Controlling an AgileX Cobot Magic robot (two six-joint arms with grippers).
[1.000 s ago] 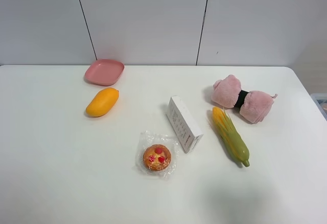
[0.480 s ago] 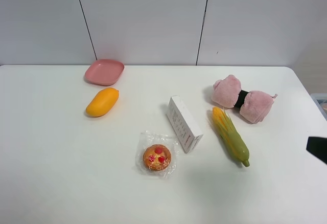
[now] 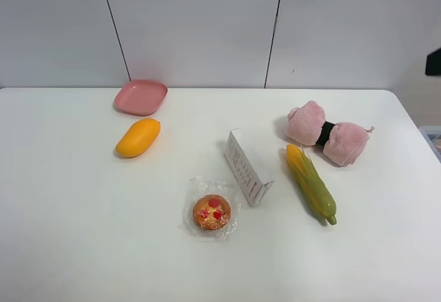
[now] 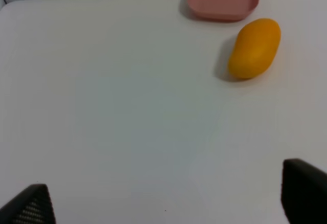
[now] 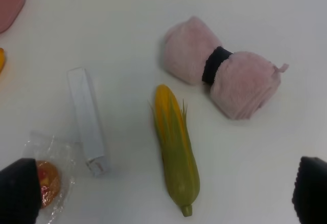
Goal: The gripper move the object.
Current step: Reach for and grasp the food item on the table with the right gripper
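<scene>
The tart (image 3: 211,212), round and golden-brown with red spots, lies in clear wrap on the white table (image 3: 83,233), front of centre. In the right wrist view the tart (image 5: 49,183) is partly hidden behind one fingertip. My right gripper (image 5: 164,197) is open and empty, high above the corn, apart from the tart. In the exterior view only a black part of the right arm (image 3: 433,61) shows at the right edge. My left gripper (image 4: 166,203) is open and empty above bare table, well short of the mango (image 4: 254,48).
An orange mango (image 3: 138,137) and a pink dish (image 3: 141,96) lie at the back left. A white box (image 3: 247,167) stands right of the tart. A corn cob (image 3: 311,183) and a pink plush (image 3: 327,133) lie on the right.
A black part of the right arm came in at the right edge and has risen to the upper right. The objects on the table have not moved.
</scene>
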